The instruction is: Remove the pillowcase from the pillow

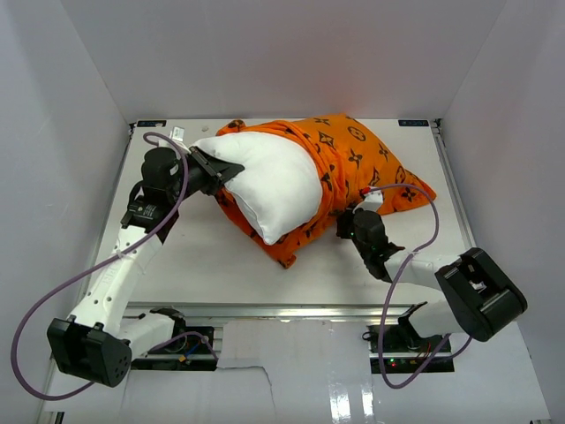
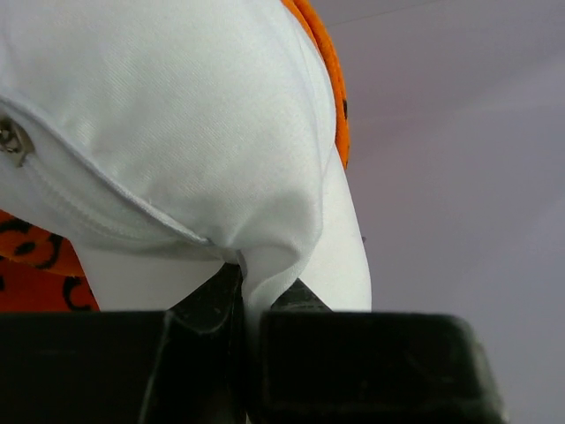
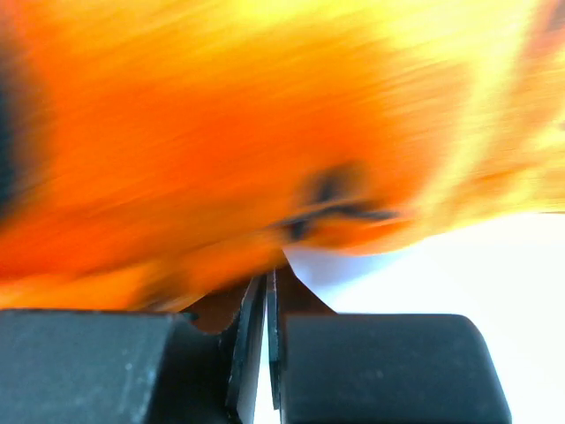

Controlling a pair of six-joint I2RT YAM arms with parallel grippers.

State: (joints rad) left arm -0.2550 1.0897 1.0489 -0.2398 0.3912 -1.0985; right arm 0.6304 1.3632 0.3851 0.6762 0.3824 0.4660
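The white pillow (image 1: 269, 181) lies mid-table with its left half bare. Its right half sits inside the orange pillowcase (image 1: 366, 159), which is bunched behind and to the right. My left gripper (image 1: 222, 173) is shut on the pillow's left corner. In the left wrist view a fold of the white pillow (image 2: 185, 115) is pinched between the black fingers (image 2: 207, 305), and the pillowcase (image 2: 35, 269) shows at the lower left. My right gripper (image 1: 346, 221) is at the pillowcase's front edge. In the right wrist view its jaws are almost together and the blurred pillowcase (image 3: 221, 141) meets the tips.
White walls enclose the table (image 1: 221, 265) on the left, back and right. Cables loop beside both arms. The right arm's elbow (image 1: 481, 291) is at the front right. A metal rail (image 1: 282, 311) runs along the near edge.
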